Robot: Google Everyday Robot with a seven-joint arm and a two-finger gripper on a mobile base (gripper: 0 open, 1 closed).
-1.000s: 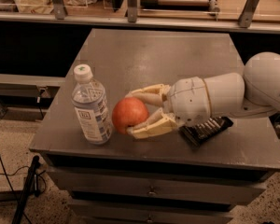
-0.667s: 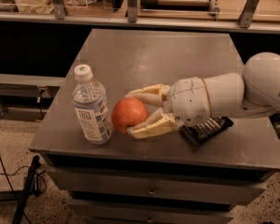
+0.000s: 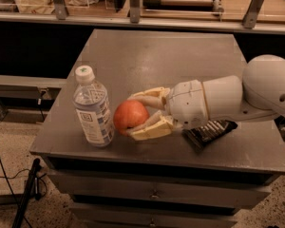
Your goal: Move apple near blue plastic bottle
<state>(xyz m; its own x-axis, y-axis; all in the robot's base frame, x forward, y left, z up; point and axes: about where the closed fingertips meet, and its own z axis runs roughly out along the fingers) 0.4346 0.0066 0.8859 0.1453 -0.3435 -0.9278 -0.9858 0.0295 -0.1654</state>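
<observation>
The gripper (image 3: 133, 117) reaches in from the right, low over the front of the grey table (image 3: 171, 56), and its two cream fingers (image 3: 149, 97) pinch the apple (image 3: 129, 115), one on the far side and one on the near side. The apple sits just beside the blue plastic bottle (image 3: 91, 109), which stands upright near the table's front left corner. Whether the two touch, or whether the apple already rests on the tabletop, cannot be told from this view. The move looks nearly done, and what remains is probably the release. To do it well, the apple's underside should meet the table before the fingers part, so it does not drop and roll into the bottle. The fingers should spread only enough to clear the fruit, since the bottle looks light and tall enough to tip from a nudge. The arm (image 3: 256, 89) should then draw back to the right, away from the bottle, lifting a little to pass over the black snack wrapper (image 3: 210, 131) lying under the wrist.
</observation>
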